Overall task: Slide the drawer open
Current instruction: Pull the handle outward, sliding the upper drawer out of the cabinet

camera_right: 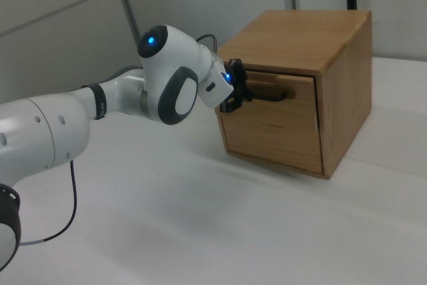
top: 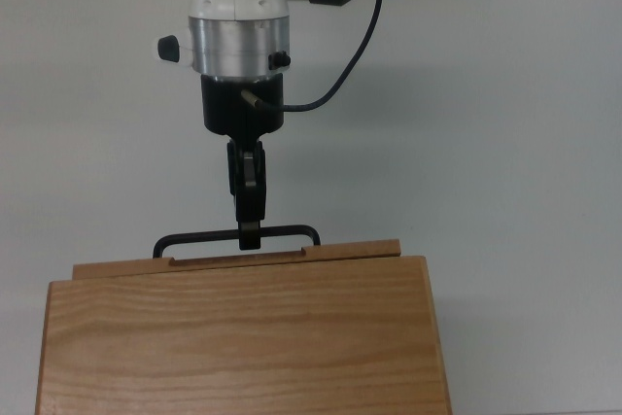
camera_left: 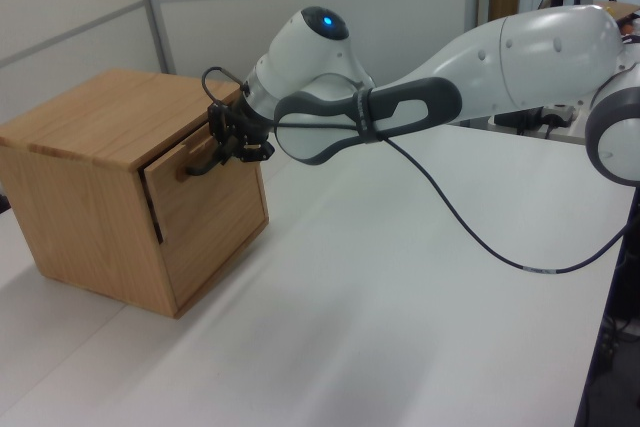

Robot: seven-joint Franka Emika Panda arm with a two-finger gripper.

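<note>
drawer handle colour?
Black: a thin bar handle on the light wood drawer. Shows best in the top view.

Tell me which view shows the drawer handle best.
The top view: the whole black handle lies in plain sight, the end effector at its middle. The left view and the right view show only part of it beside the end effector.
</note>
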